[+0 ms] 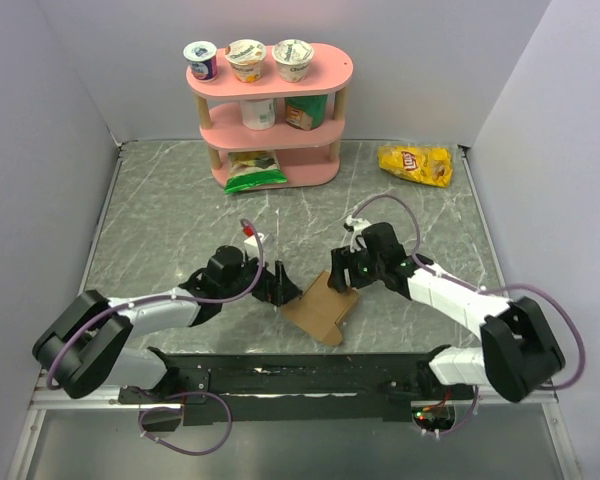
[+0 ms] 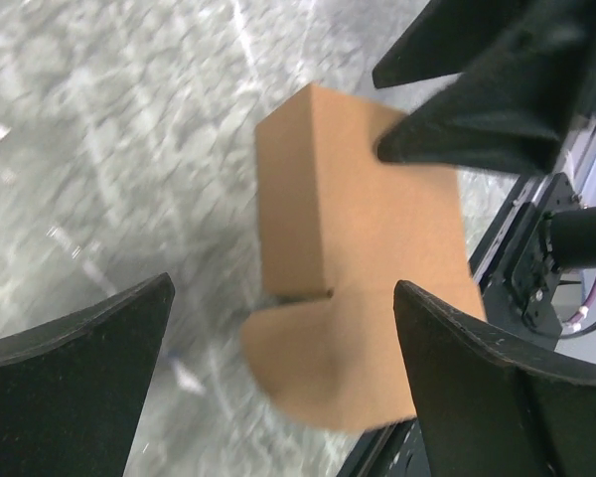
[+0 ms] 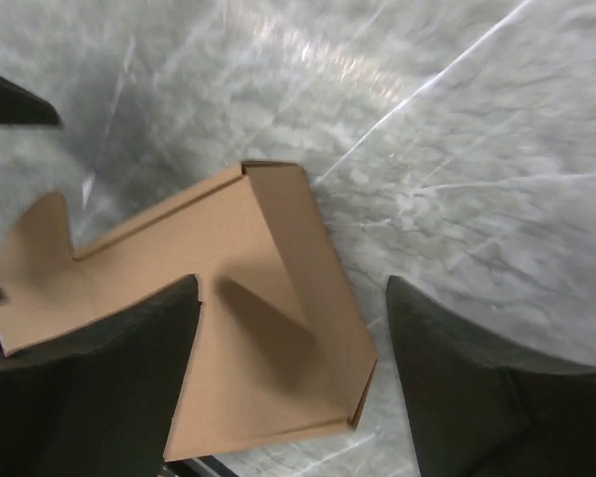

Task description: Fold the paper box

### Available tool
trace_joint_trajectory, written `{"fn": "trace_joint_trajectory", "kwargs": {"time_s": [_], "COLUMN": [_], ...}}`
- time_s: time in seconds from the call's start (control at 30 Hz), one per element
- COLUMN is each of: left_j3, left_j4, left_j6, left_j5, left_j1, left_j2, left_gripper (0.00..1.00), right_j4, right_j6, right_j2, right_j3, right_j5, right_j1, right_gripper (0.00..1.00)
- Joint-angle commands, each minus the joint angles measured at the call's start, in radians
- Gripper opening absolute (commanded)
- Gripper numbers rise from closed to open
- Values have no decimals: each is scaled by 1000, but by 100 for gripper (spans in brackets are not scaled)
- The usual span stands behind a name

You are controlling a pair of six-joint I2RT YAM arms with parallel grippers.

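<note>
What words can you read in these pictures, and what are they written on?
"Lay's": on the yellow chip bag.
Labels on the yogurt cups, on the pink shelf: too small to read.
Print on the green bag: blurred.
No writing shows on the paper box.

The left tool [image 2: 283, 288] had its jaws spread wide, gripping nothing. Beyond them was the paper box [image 2: 348, 248], brown creased cardboard with a rounded flap nearest the camera, over the grey marbled worktop [image 2: 109, 129]. The right tool [image 2: 385, 111] reached in over its upper right part. The picture was blurred.
</note>
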Motion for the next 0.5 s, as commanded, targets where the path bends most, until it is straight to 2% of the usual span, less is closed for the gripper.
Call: {"fn": "trace_joint_trajectory", "kwargs": {"time_s": [0.0, 0.1, 0.2, 0.37, 0.47], "left_j3": [-33, -38, -30, -50, -73], "left_j4": [6, -18, -48, -2, 38], "left_j6": [15, 25, 43, 26, 25], "left_j5": [35, 58, 87, 127, 156], "left_j1": [38, 62, 79, 98, 115], "left_j2": [-98, -158, -213, -286, -288], "left_gripper": [99, 99, 99, 96, 96], "right_j4": [66, 105, 108, 86, 92], "right_j6": [-21, 4, 15, 19, 42], "right_j2": [93, 150, 243, 407, 455], "right_j3": [27, 18, 45, 105, 121], "right_j5": [-187, -282, -386, -469, -501], "right_j1": [-58, -105, -153, -194, -225], "right_gripper": [61, 47, 37, 29, 29]}}
